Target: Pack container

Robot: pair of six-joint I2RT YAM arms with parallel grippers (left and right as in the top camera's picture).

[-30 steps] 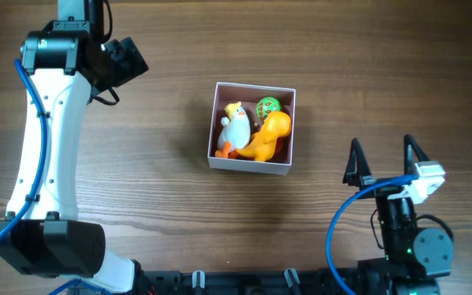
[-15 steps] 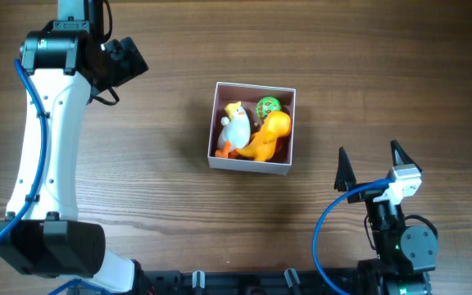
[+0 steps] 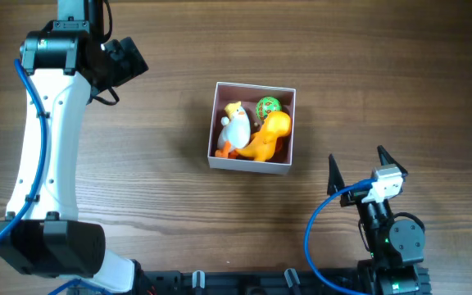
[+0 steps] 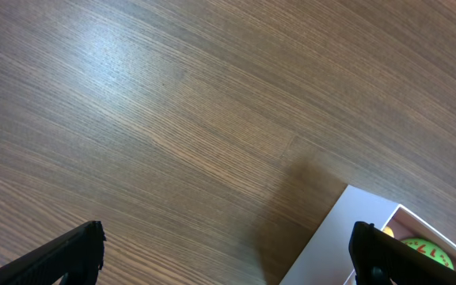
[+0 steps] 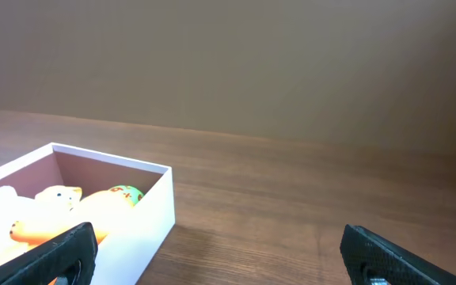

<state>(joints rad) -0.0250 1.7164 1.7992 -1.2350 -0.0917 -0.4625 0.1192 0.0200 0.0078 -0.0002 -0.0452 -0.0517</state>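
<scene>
The container (image 3: 249, 165) is a square white box with a pink inside, in the middle of the wooden table. In it lie a white duck toy (image 3: 236, 129), a green ball (image 3: 268, 107) and an orange toy (image 3: 270, 135). My right gripper (image 3: 356, 157) is open and empty, front right of the container and apart from it. Its wrist view shows the container's white wall (image 5: 145, 229) at lower left between the spread fingers (image 5: 216, 245). My left gripper (image 3: 125, 59) is high at the far left, open and empty (image 4: 228, 253). The container's corner (image 4: 347, 229) shows at the lower right of the left wrist view.
The white left arm (image 3: 43, 147) runs along the table's left side. Blue cables (image 3: 322, 225) loop by the right arm's base at the front edge. Bare wood lies on all sides of the container.
My right gripper has drawn back toward the front edge and shifted left, still open. The left arm and the container with its toys have not moved.
</scene>
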